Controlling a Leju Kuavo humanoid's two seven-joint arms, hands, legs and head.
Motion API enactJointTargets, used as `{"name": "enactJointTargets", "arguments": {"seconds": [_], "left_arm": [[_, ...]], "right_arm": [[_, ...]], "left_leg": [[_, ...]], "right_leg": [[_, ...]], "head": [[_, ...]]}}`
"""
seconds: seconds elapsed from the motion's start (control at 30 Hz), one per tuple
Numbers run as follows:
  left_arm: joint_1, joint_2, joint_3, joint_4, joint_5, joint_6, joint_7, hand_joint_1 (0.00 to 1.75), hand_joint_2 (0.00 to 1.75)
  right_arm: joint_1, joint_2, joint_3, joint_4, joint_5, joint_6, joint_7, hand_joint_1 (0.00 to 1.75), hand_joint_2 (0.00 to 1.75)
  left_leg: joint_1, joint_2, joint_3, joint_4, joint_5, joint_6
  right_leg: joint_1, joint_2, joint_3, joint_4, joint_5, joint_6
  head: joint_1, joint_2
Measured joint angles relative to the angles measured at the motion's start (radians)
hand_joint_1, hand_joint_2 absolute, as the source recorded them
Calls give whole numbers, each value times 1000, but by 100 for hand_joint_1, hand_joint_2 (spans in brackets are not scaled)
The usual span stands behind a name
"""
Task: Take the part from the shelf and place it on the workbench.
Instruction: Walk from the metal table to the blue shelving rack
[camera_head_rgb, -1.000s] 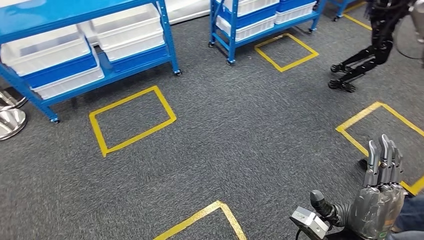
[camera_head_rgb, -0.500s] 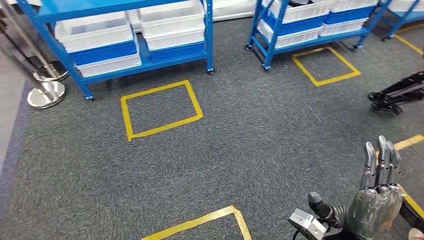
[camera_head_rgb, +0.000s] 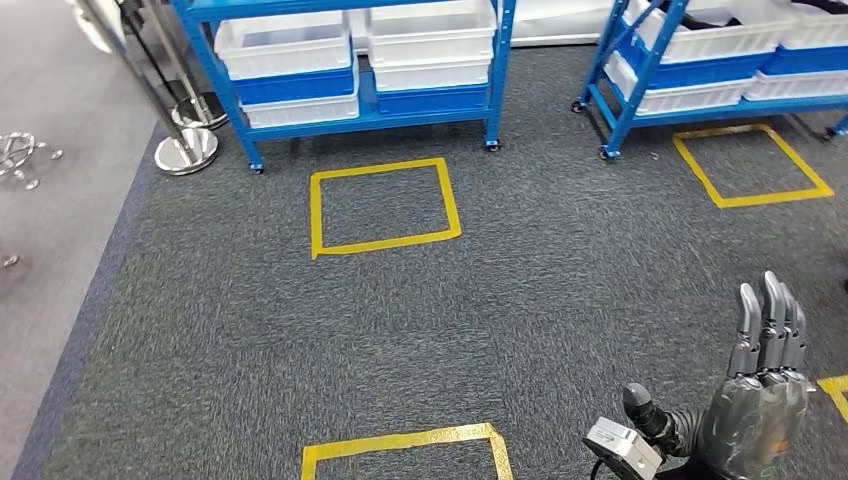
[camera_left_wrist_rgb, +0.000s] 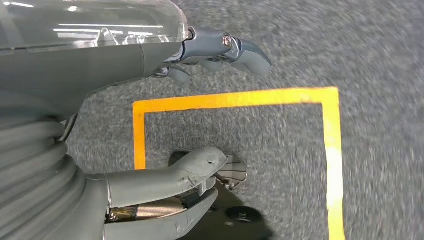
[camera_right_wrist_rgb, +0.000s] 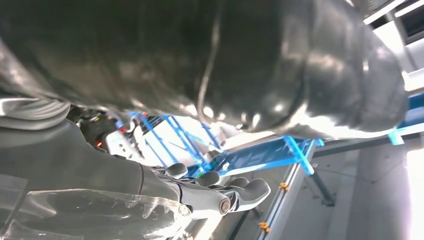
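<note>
Everything in the head view has slid to the right since a second ago, because the camera turned, not the things. Now the blue shelf (camera_head_rgb: 350, 70) stands straight ahead at the far side of the floor.

The right hand's fingers (camera_head_rgb: 768, 320) point up, straight and side by side, with nothing in them. The right hand (camera_head_rgb: 755, 400) sits low in the head view, on the right side, over the grey carpet (camera_head_rgb: 250, 330). Its thumb sticks out to the side.

The left hand's fingers (camera_left_wrist_rgb: 235, 50) are spread from the thumb (camera_left_wrist_rgb: 200, 167), and nothing is between them. The left hand (camera_left_wrist_rgb: 150, 115) hangs above the carpet, over a square of yellow tape (camera_left_wrist_rgb: 330, 150).

On the blue shelf sit white bins (camera_head_rgb: 290, 45) with blue bins under them. I cannot see the part inside any bin. On the floor just in front of the shelf is a yellow tape square (camera_head_rgb: 385, 207). A second blue shelf (camera_head_rgb: 720, 60) with bins stands to the right, with another tape square (camera_head_rgb: 750, 165) in front of it. Shiny metal post stands (camera_head_rgb: 185, 150) are near the left of the first shelf.
</note>
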Motion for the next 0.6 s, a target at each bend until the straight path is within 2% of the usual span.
{"name": "enactJointTargets", "arguments": {"seconds": [0.07,0.1,0.13,0.17,0.2,0.27,0.33,0.37,0.4,0.43,0.47,0.53,0.57,0.6], "left_arm": [[-2,0,0,0,0,0,0,0,175],[-3,0,0,0,0,0,0,0,175],[-4,0,0,0,0,1,0,0,175],[-3,1,1,0,0,1,0,0,175],[-1,1,1,0,0,1,0,0,175],[3,1,2,0,0,2,0,0,175],[2,0,2,0,0,2,0,0,175],[0,0,2,0,0,2,0,0,175],[-1,0,2,0,0,2,0,0,175],[-1,0,2,0,0,2,0,0,175],[-1,0,2,0,0,2,0,0,175],[-1,0,2,0,0,2,-1,0,175],[-2,0,2,0,0,1,-1,0,175],[-2,0,2,0,0,1,-1,0,175]], "right_arm": [[-1,1,0,0,-10,0,-4,0,0],[-1,2,0,0,-14,0,-5,0,0],[-1,2,-1,0,-19,0,-7,0,0],[-2,3,-2,0,-25,0,-9,0,0],[-4,5,-3,0,-32,0,-13,0,0],[-6,8,-9,0,-45,0,-21,0,0],[-6,9,-19,1,-57,-1,-30,0,0],[-6,10,-24,2,-63,-1,-34,0,0],[-5,10,-28,3,-68,0,-37,0,0],[-6,10,-31,3,-74,0,-39,0,0],[-6,10,-34,4,-82,0,-39,0,0],[-9,10,-40,4,-106,0,-39,0,0],[-10,10,-44,5,-123,0,-38,0,0],[-12,10,-48,6,-141,1,-37,0,0]], "left_leg": [[-11,36,60,-113,35,13],[-16,47,74,-141,39,19],[-22,47,75,-150,36,24],[-24,36,75,-155,40,29],[-21,27,78,-163,44,34],[-14,11,87,-180,54,44],[-11,1,91,-187,58,51],[-12,-5,90,-187,58,53],[-12,-10,90,-187,57,54],[-11,-15,91,-186,57,53],[-10,-20,93,-184,55,51],[-8,-29,92,-173,48,42],[-8,-33,87,-164,44,36],[-9,-35,82,-156,40,30]], "right_leg": [[4,-23,6,0,-5,5],[5,-34,8,-1,-7,9],[6,-45,9,-3,-8,13],[7,-55,12,-5,-8,18],[5,-54,15,-6,-10,23],[2,-9,5,25,-35,32],[-2,51,-48,126,-88,38],[-3,63,-81,186,-110,41],[-4,68,-107,228,-118,44],[-6,69,-119,240,-107,47],[-9,70,-113,216,-78,50],[-18,74,-69,107,-9,57],[-19,78,-51,60,11,55],[-19,82,-42,32,19,52]], "head": [[0,0],[0,0],[0,0],[0,0],[0,0],[1,0],[1,0],[2,0],[2,0],[2,0],[2,0],[2,0],[1,0],[1,0]]}}
